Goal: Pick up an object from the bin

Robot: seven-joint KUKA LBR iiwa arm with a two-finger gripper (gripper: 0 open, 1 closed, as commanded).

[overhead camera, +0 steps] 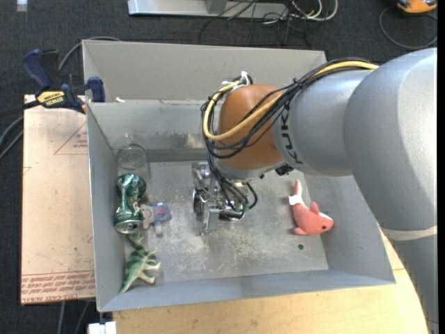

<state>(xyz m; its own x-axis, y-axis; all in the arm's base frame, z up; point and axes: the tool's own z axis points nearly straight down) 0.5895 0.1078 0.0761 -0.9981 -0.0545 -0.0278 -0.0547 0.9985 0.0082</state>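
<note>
Gripper (206, 218) sits low over bare floor in the middle of the bin (278, 256); can't tell from this angle whether it's open or closed. Nearest things are toward the left wall: a small blue-and-pink piece (159, 213) right beside a crushed green can (130, 200) lying on its side, silver end toward the front edge. A clear cup (131, 157) is just behind the can, a green dinosaur (139, 268) is in the front-left corner, and a pink fish toy (311, 219) lies well apart near the right wall.

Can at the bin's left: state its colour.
The can is green with a silver end, seen in the camera view.
</note>
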